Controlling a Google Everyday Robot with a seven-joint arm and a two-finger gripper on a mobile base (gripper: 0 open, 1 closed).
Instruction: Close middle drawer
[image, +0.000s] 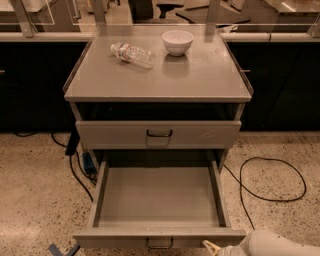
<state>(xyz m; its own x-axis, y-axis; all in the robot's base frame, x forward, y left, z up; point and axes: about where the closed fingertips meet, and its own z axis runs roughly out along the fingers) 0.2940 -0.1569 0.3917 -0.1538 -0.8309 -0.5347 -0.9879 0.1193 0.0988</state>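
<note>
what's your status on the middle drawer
Middle drawer pulled full out. Gripper low right by its front corner. Bottle, bowl on cabinet top, not in the way.

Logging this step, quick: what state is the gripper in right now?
Gripper: at the bottom edge of the view, by the right end of the open middle drawer; it is holding nothing; whether it is open or closed cannot be told.

Nothing legible — the bottle (133, 54) label cannot be read.

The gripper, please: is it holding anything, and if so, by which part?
It is holding nothing. The gripper is at the bottom edge, beside the front right corner of the middle drawer, apart from its handle.
</note>
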